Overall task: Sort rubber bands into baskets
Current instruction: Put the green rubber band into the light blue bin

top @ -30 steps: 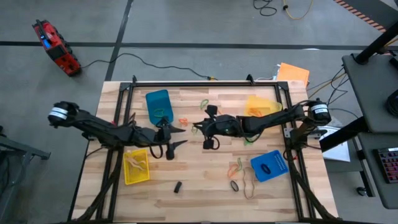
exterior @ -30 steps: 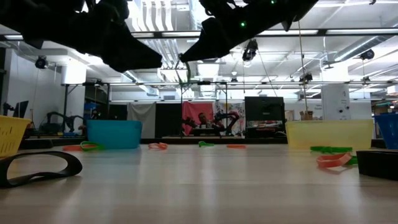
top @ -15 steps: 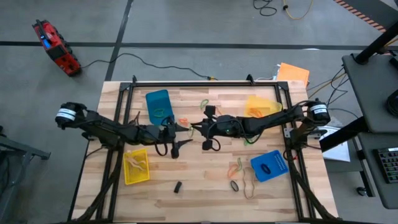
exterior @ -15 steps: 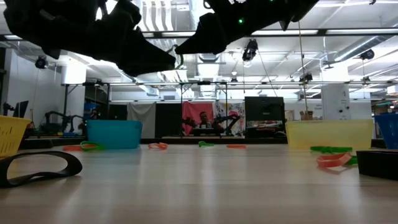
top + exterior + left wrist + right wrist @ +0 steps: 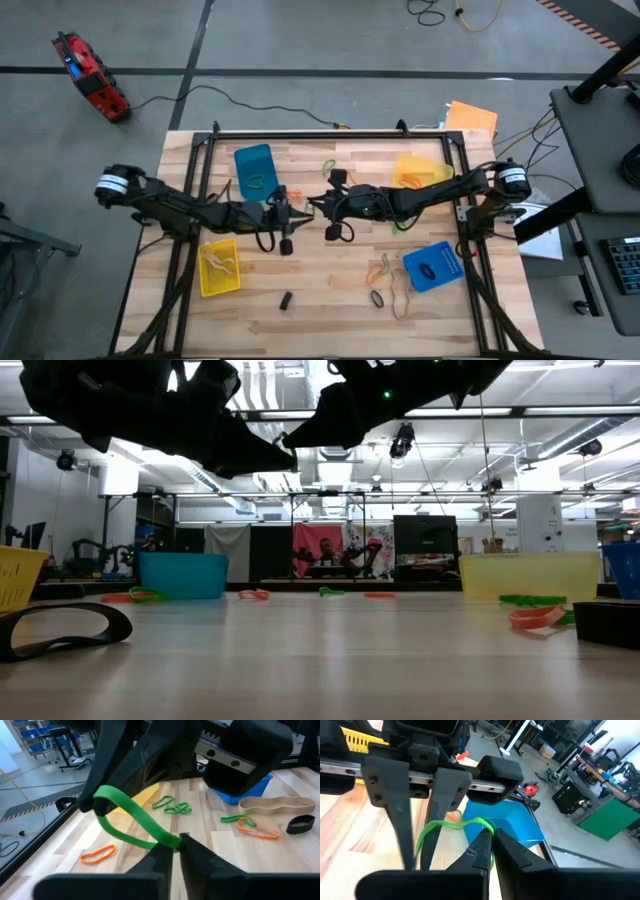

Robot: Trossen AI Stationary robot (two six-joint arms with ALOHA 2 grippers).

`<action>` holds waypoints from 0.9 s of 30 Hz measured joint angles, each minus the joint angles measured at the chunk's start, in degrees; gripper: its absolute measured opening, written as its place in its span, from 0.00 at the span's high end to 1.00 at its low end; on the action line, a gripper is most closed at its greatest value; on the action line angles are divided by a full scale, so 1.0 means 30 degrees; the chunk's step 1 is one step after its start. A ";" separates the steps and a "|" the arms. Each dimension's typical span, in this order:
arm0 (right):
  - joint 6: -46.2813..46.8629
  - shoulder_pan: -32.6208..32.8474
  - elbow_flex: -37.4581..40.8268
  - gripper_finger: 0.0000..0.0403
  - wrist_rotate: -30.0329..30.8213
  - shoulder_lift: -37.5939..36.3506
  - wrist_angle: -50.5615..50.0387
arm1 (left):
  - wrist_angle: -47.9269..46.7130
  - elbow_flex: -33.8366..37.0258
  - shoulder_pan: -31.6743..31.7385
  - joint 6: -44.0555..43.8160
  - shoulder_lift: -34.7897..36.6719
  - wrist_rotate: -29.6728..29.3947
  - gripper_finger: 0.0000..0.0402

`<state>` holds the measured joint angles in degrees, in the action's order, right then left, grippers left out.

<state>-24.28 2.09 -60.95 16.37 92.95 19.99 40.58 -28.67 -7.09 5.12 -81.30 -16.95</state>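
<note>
You have both arms meeting above the middle of the table [image 5: 300,300], and the reason shows in the wrist views: one green band [image 5: 131,815] is stretched between them. The left gripper [image 5: 175,847] is pinched together on one end of that band, and the right gripper [image 5: 489,839] is clamped on the other end, so the loop hangs in the air between the two tips, clear of the wood. It looks like a handover; judging by the layout, the left arm is the one nearer the blue basket [image 5: 255,168] with a green band already in it, so passing it that way makes sense. Your next move would likely be to let the right fingers go first, else the band may snap back or fling off. The other baskets sit towards the corners: a yellow one [image 5: 219,267] on the left, another yellow [image 5: 420,168] and a second blue [image 5: 433,266] on the right. Loose bands [image 5: 385,283] lie scattered beside that blue basket, a few more [image 5: 329,165] near the far edge, and a black band [image 5: 286,300] rests near the front.
</note>
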 joint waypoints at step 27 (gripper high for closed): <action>0.5272 -0.1374 -0.0168 0.55 0.2067 -0.0597 -0.3364 | -1.5300 -0.0636 0.5422 -0.2475 0.7146 -0.3672 1.00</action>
<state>-8.46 -2.03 -61.45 22.57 91.15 9.90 -5.32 -30.58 9.17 -2.31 -59.86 -27.97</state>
